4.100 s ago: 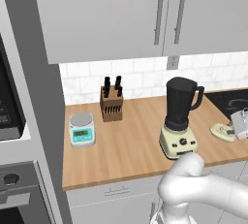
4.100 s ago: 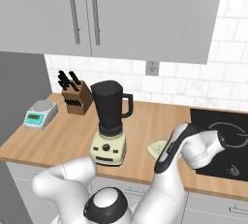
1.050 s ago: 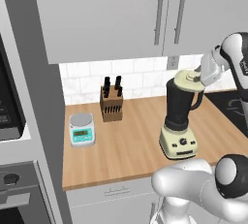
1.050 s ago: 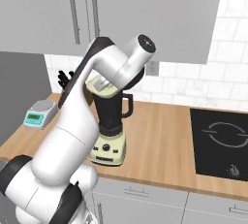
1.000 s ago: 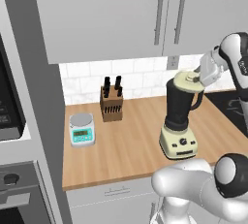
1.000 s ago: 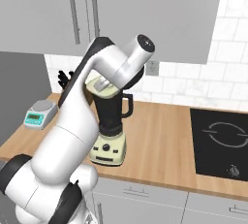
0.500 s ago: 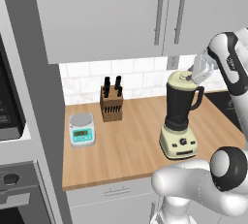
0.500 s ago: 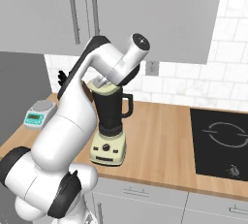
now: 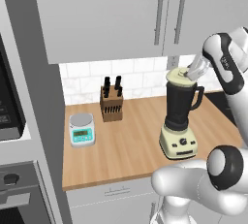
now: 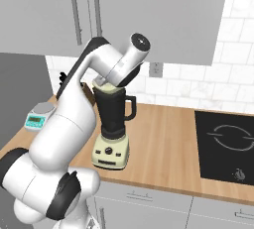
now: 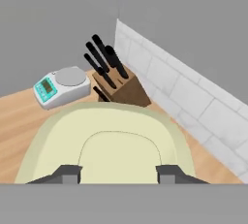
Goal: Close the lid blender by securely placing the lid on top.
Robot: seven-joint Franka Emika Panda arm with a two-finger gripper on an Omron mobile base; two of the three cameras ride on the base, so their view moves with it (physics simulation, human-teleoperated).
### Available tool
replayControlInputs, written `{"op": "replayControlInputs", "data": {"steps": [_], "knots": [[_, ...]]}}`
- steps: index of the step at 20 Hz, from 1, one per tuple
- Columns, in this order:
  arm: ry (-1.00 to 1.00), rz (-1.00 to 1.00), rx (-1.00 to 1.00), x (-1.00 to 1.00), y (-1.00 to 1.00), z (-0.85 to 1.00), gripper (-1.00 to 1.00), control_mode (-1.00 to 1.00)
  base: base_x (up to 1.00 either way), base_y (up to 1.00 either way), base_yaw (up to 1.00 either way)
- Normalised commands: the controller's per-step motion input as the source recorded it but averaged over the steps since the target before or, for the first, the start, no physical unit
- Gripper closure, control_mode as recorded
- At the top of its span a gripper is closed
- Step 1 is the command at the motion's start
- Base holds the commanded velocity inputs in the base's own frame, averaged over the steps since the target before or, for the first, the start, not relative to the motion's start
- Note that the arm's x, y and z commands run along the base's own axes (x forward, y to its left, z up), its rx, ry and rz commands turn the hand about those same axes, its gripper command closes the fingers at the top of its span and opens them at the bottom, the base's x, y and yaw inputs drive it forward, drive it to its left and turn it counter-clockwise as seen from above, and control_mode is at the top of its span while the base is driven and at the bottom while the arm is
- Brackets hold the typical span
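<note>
Lid (image 9: 178,75) sits atop blender (image 9: 179,116), claw (image 11: 118,172) spread either side of its knob. Knife block (image 9: 111,104) and scale (image 9: 81,128) at 10 o'clock on the surface (image 9: 126,145).

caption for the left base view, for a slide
Gripper at the lid on top of the blender.

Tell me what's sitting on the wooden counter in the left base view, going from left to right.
kitchen scale → knife block → blender, with the lid on its jar and the gripper at the lid.
</note>
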Motion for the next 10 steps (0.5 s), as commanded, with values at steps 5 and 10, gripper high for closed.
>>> {"op": "replayControlInputs", "data": {"steps": [5, 10], "knots": [[-0.05, -0.09, 0.0, 0.0, 0.0, -0.09, 1.0, -1.0, 0.0, 0.0, 0.0], [0.01, -0.07, 0.02, 0.0, 0.0, -0.16, 1.0, -1.0, 0.0, 0.0, 0.0]]}}
